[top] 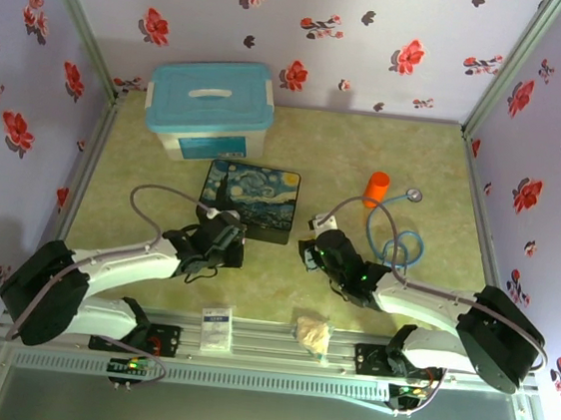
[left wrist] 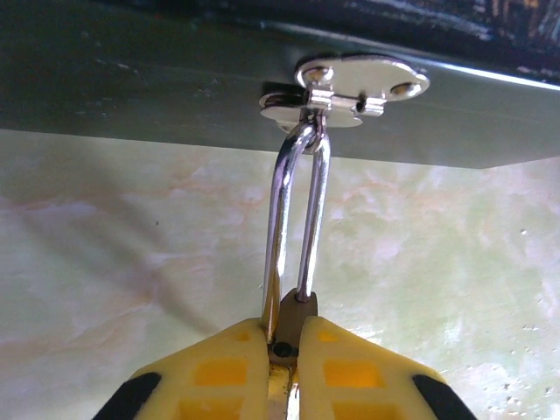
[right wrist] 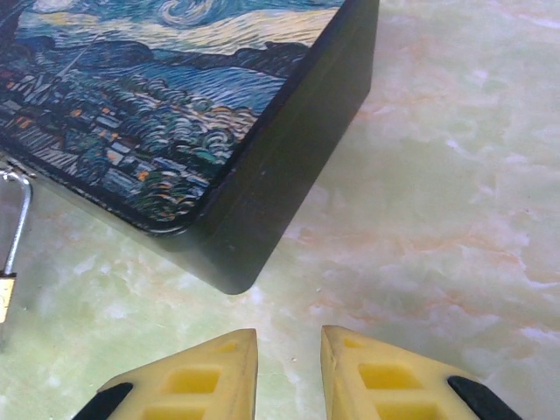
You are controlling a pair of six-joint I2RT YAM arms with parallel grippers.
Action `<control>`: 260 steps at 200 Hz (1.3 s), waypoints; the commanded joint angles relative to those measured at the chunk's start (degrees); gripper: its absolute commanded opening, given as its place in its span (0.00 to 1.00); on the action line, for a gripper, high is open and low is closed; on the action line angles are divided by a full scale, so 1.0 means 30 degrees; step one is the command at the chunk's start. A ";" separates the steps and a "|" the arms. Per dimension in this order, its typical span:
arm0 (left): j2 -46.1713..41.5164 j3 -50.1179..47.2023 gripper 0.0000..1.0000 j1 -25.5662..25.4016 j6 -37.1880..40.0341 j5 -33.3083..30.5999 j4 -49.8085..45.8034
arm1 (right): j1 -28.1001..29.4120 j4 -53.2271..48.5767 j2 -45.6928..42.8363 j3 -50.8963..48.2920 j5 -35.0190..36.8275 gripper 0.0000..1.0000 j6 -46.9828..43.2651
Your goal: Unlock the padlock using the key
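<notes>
Left tool [left wrist: 282, 339] is clamping the padlock [left wrist: 302, 308] by its brass body, seemingly the surest hold on something light, hard and slick, hanging from the box [left wrist: 131, 70] hasp [left wrist: 350, 83] at its near edge; right tool [right wrist: 289, 363] is hovering parted, empty.

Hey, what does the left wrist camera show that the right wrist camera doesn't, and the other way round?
Left wrist: the left gripper shut on the padlock, whose shackle hooks through the silver hasp. Right wrist: the painted lid of the box, its near corner, and the right gripper, jaws apart with nothing between. Both: the padlock, the dark box and the green table.
</notes>
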 commanded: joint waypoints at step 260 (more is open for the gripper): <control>0.2822 0.1010 0.25 -0.1595 0.0864 -0.5268 -0.2088 | -0.0609 0.0590 0.0593 -0.0737 0.0309 0.23 0.1210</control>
